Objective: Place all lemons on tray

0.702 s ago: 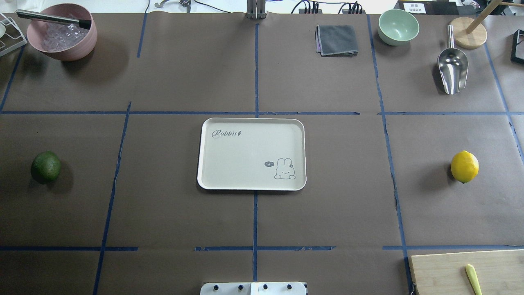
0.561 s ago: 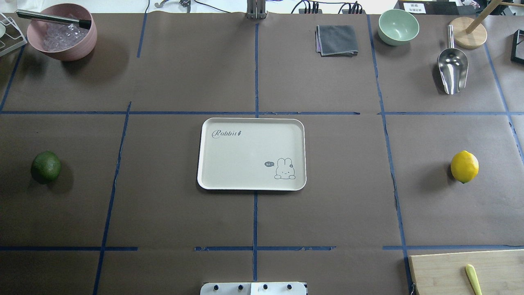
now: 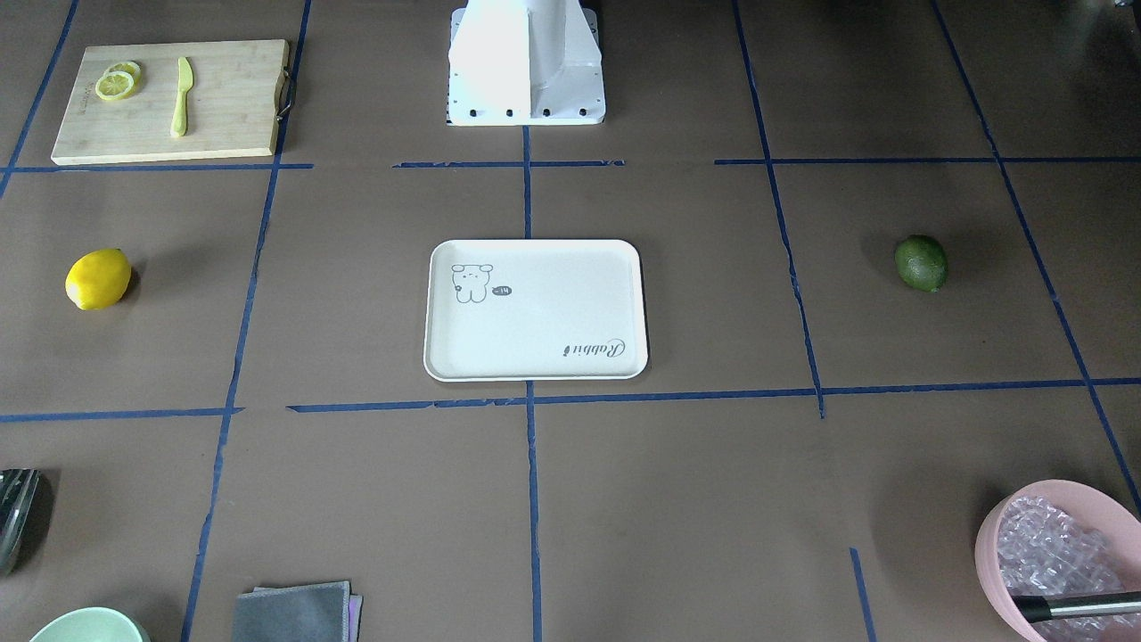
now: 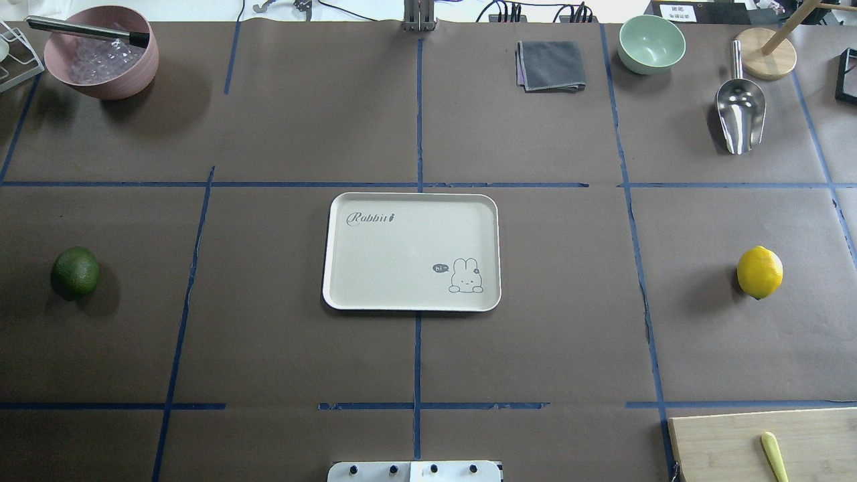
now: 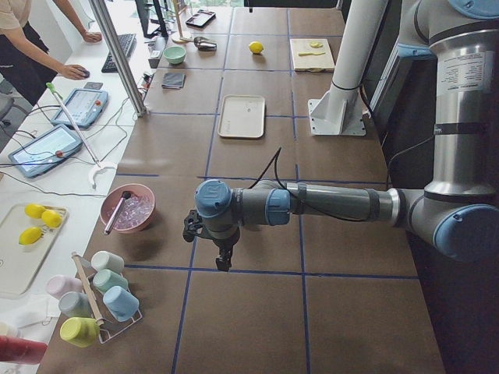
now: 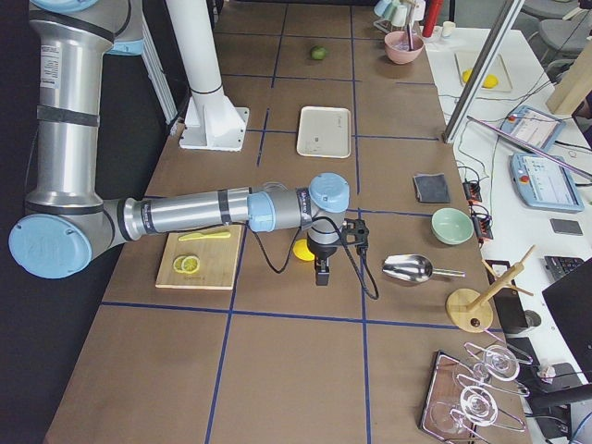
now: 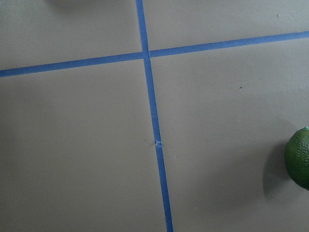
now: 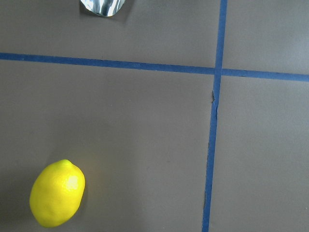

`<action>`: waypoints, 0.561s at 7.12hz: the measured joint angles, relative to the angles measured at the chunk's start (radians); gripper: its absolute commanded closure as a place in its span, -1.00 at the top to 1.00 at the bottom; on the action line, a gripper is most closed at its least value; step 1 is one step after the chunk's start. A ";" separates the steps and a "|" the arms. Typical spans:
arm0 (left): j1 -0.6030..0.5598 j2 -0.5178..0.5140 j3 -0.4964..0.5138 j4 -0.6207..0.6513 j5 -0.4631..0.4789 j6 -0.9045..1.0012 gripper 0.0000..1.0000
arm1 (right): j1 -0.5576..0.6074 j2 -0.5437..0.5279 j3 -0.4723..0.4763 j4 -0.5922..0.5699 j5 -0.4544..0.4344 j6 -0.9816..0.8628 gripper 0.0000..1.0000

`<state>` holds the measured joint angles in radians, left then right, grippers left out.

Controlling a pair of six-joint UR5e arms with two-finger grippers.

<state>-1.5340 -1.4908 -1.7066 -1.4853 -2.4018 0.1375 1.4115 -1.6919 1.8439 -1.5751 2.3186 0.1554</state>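
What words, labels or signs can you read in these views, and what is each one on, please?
"Rabbit": script on the tray, at its far left corner in the overhead view.
"hi~", as far as it can be read: in the speech bubble beside the tray's rabbit drawing.
Unreadable, too small: card at the top right of the overhead view.
Unreadable, too small: sticker on the left arm.

The overhead camera sits behind the robot base (image 4: 415,471) and looks forward and down. The front-facing one looks steeply down from across the table (image 3: 713,499); both show the tray (image 4: 402,248), reversed. Side cameras look along the table from either end. Wrist cameras look straight down, close: the left catches the green lemon (image 7: 298,157), the right the yellow lemon (image 8: 57,193).
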 measured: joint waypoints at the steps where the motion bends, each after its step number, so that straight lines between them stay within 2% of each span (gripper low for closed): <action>1: 0.000 0.003 0.000 -0.002 0.001 0.000 1.00 | -0.001 -0.001 0.000 0.002 0.004 0.003 1.00; 4: 0.000 0.009 -0.001 -0.005 -0.006 -0.001 1.00 | -0.024 -0.008 -0.001 0.017 0.068 0.035 0.96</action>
<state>-1.5340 -1.4816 -1.7077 -1.4907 -2.4079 0.1367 1.3871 -1.6998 1.8432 -1.5581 2.3866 0.1901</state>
